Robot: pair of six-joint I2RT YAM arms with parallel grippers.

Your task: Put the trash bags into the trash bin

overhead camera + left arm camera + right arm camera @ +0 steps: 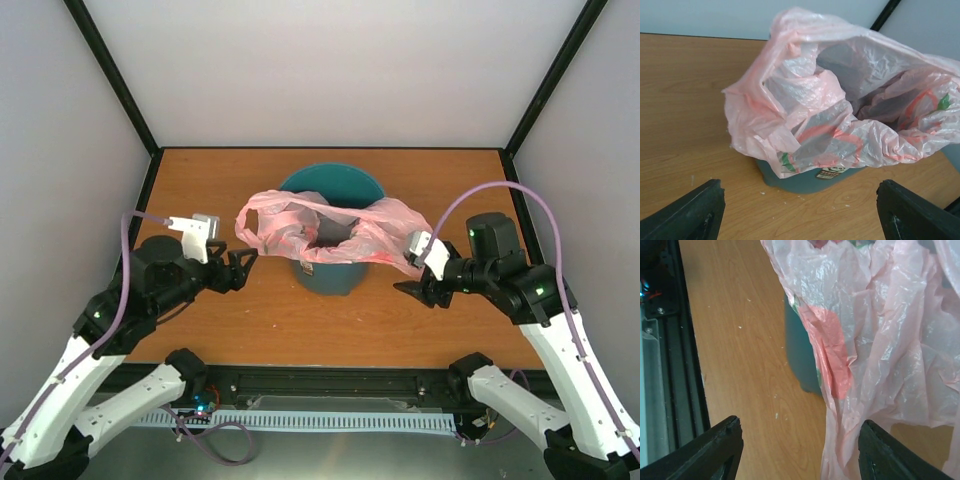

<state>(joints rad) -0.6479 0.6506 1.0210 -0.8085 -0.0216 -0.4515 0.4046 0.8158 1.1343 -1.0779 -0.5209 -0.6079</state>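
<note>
The pink trash bag lies draped over the mouth of the teal trash bin, spread wider than the rim on both sides. It also shows in the left wrist view over the bin, and in the right wrist view beside the bin wall. My left gripper is open and empty, just left of the bag. My right gripper is open; the bag's hanging edge falls between its jaws, near one finger, not clamped.
The wooden table has grey walls on three sides. A black rail runs along the near edge. A white label sits on the bin's side. Small white crumbs lie on the table near the bin.
</note>
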